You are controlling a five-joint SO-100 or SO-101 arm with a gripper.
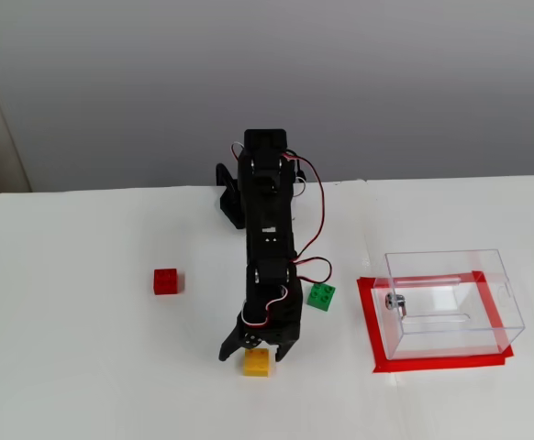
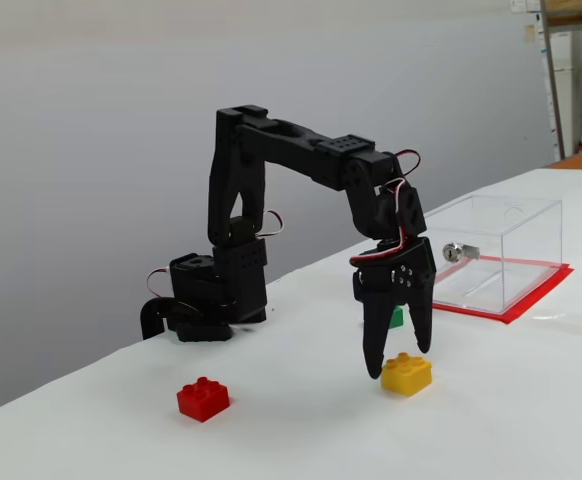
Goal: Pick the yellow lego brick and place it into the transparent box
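Pincer [image 2: 399, 363] hanging spread open, fingers straddling the yellow lego brick [image 2: 407, 375] lying on the worktop [image 2: 301, 430], transparent box [image 1: 450, 302] sitting far right.

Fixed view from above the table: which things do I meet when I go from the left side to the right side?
red brick → gripper over the yellow lego brick → green brick → transparent box on its red tape outline.

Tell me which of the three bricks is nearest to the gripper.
The yellow lego brick, directly under the open gripper; the green brick and red brick lie farther off.
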